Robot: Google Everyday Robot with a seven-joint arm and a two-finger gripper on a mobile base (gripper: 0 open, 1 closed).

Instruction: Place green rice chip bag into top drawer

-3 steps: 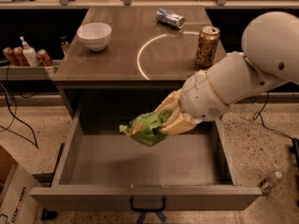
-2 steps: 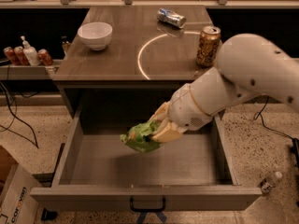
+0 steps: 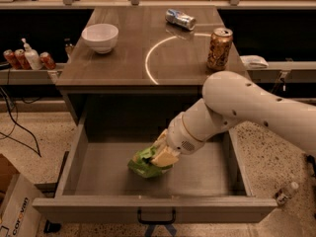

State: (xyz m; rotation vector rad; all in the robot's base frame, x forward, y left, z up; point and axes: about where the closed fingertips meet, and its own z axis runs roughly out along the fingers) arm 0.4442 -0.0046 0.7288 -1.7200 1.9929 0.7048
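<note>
We are releasing the green rice chip bag (image 3: 143, 164) inside the open top drawer (image 3: 73, 154).
Our gripper (image 3: 160, 156) sits low at the drawer's middle, jaws opening at the bag; we cannot tell whether the bag touches the floor. A white bowl (image 3: 100, 37) and a gold-brown can (image 3: 219, 48) stand on the counter (image 3: 133, 31) above.

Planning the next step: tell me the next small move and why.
Probably finish opening the gripper and release the bag: the bag is low inside the open drawer, about mid-floor, clear of the walls. I cannot tell whether the bag already touches the floor, but any drop looks slight.
</note>
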